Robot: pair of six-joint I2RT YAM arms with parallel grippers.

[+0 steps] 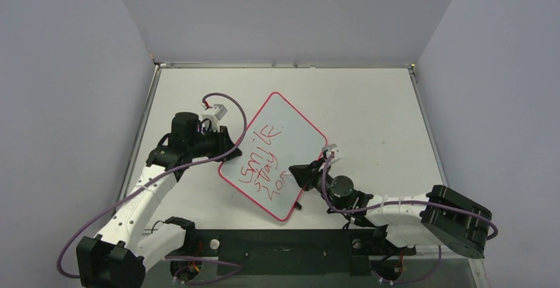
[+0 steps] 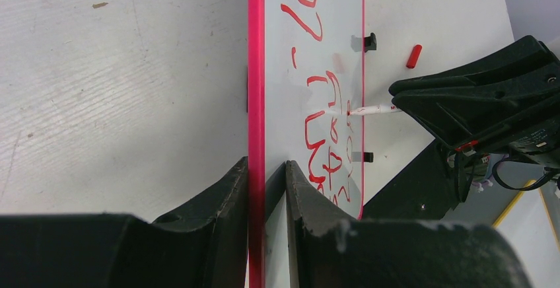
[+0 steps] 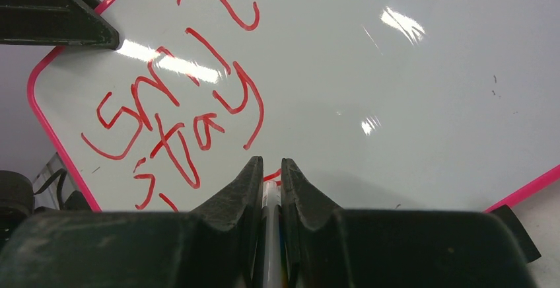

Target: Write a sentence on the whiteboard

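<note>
The white counter [image 1: 370, 103] is seen from above, walled in by pale panels on three sides. The whiteboard [image 1: 290, 129] is placed near its middle, turned cornerwise like a diamond between the two arms, and its thin pink-red border is visible all round. The whiteboard does not lie flat but is raised at its left edge.

The left edge of the whiteboard is clamped by the left tool [image 1: 221, 144]. In the left wrist view the two black fingers [image 2: 228, 189] are closed on the pink rim, one on either side of it. The right tool [image 1: 300, 172] is held over the near right part of the whiteboard, and its fingers [image 3: 245, 179] are pressed together on the white barrel of a marker [image 3: 271, 195].

The sentence [image 1: 261, 162] is written in red on the left half of the whiteboard in three lines. "Smile" is read on the top line and "stay" on the second. Only a few letters of the third line are formed, and they cannot be read with certainty. The marker's tip is set against the whiteboard at that third line, touching a red stroke.

Two small black clips [image 2: 369, 41] are fixed on the whiteboard's edge nearest the right arm, well apart from each other. A small red cylinder [image 2: 414, 56] lies on the counter just beyond that edge.
</note>
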